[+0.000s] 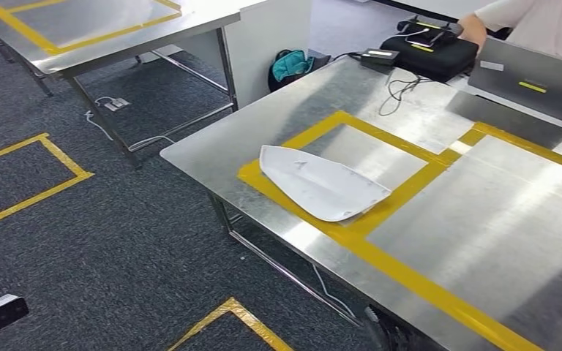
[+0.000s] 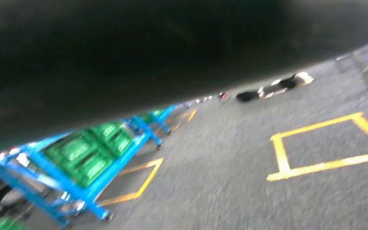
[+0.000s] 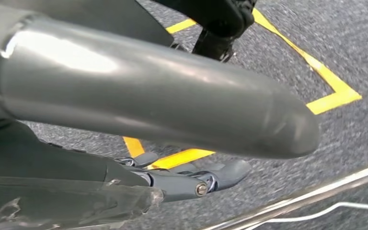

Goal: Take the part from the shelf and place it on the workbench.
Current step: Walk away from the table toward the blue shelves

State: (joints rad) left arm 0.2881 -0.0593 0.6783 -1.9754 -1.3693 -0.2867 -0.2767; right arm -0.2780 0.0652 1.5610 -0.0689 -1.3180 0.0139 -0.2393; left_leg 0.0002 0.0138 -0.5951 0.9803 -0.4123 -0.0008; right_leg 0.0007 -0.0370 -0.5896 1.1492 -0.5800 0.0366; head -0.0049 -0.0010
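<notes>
White part [image 1: 322,183] lies flat on the steel workbench [image 1: 483,219] across its yellow tape [image 1: 410,191], while the right hand [image 3: 172,143] hangs over carpet, fingers apart, holding nothing.

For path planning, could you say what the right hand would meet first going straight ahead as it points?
The right hand would probably reach the grey carpet near the yellow tape; depth to the steel rail is unclear.

A part [image 1: 320,183] lies on a workbench [image 1: 483,219], inside a taped frame [image 1: 402,194] near its left end. Behind it sit a bag [image 1: 430,50] and laptop [image 1: 534,80]. Another table [image 1: 102,29] stands far left.
</notes>
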